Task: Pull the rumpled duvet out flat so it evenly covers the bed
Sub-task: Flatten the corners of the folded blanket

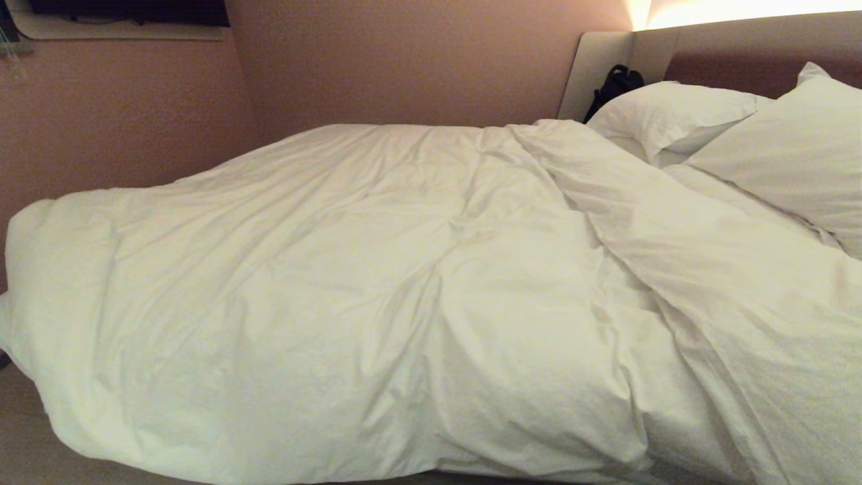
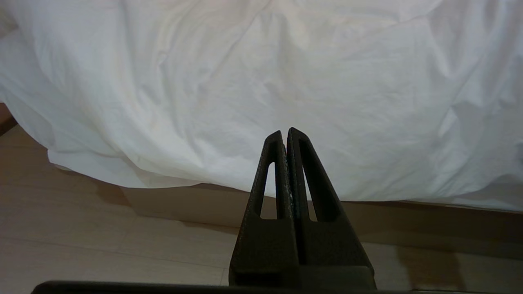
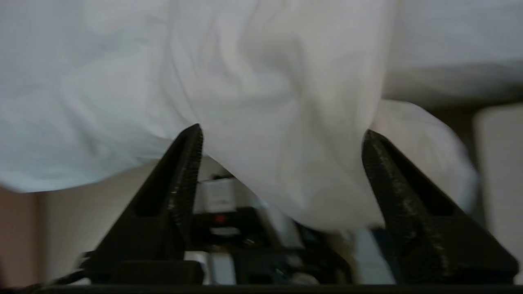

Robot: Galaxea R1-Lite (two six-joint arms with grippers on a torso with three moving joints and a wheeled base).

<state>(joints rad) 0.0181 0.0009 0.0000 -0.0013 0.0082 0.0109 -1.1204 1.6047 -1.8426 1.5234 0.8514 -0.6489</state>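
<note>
The thick, puffy white duvet point(image 1: 377, 283) in its wrinkled cotton cover is seen spread over most of the low white-sheeted bed point(image 2: 286, 212), its near edge drooping toward the pale floor point(image 2: 102, 245). The left pincer point(image 2: 284, 132) is held shut and empty just short of that hem. The right pincer point(image 3: 282, 134) is spread wide with a hanging fold between its fingers, ungripped. A deep bite is judged best before any pull toward the two white pillows point(image 1: 680, 114).
</note>
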